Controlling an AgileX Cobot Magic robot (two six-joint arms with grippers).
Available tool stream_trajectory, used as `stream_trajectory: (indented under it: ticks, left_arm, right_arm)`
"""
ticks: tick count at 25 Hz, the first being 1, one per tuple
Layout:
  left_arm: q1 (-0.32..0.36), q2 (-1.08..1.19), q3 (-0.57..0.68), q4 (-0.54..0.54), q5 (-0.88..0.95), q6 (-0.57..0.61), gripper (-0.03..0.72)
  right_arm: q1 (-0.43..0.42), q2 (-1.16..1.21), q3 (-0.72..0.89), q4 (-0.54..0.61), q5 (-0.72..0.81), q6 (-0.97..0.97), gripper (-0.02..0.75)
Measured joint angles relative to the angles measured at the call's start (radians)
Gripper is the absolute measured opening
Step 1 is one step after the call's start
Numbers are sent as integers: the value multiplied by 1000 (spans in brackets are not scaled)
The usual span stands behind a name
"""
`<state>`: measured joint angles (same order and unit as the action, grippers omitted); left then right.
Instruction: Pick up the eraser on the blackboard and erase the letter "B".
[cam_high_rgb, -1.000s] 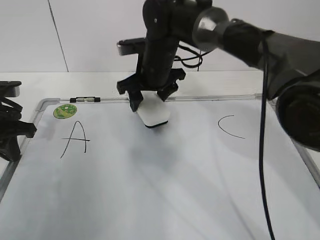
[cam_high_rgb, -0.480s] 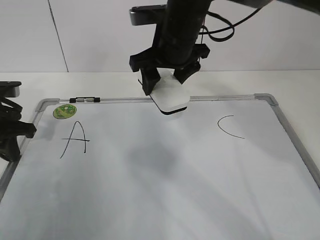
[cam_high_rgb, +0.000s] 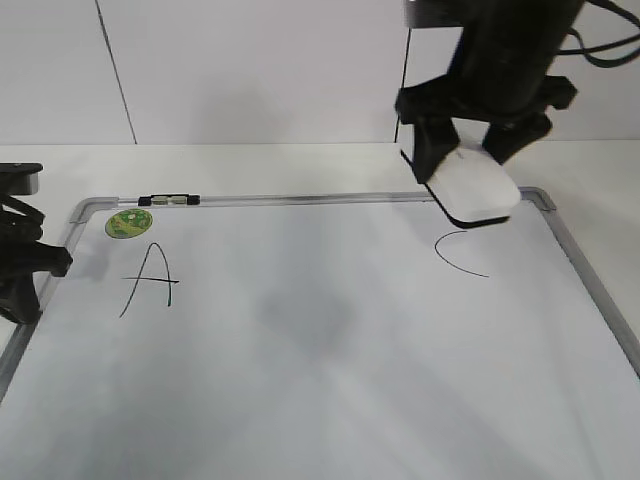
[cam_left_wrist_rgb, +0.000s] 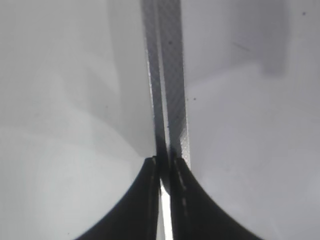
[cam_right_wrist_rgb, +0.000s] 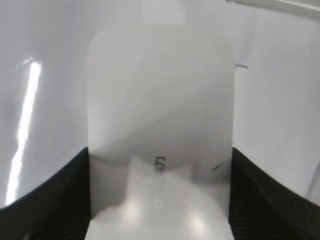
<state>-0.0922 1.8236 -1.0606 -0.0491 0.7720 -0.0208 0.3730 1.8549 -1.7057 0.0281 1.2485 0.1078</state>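
Right pincer (cam_high_rgb: 478, 160) clenched on the eraser (cam_high_rgb: 474, 187), upper right of frame, held clear above the blackboard (cam_high_rgb: 300, 400) near the "C" (cam_high_rgb: 460, 254). Left pincer (cam_left_wrist_rgb: 164, 172) closed on the board's frame.

Exterior cam: slanted down from the front across the large white dry-erase board with thin silver-grey frame (cam_high_rgb: 300, 360). Left wrist cam: very close, straight onto the frame edge (cam_left_wrist_rgb: 167, 90). Right wrist cam: tight on the white glossy plastic eraser (cam_right_wrist_rgb: 160, 135), also seen in exterior (cam_high_rgb: 478, 188).

A plain white wall (cam_high_rgb: 220, 70) with two thin dark seams rises behind a white table (cam_high_rgb: 300, 165), apparently evenly lit.
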Motion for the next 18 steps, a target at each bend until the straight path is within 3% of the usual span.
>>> stream_trajectory:
  ticks: [4,11,18]
  left_arm:
    - [0,0,0,0,2,0,13]
    - [0,0,0,0,4,0,13]
    - [0,0,0,0,4,0,13]
  right_arm:
    - [-61,-118,196,0,-22,2,546]
    - [-168,-264,533,0,-201,4,546]
    - [-225,-271,637,-45,-340,6,546]
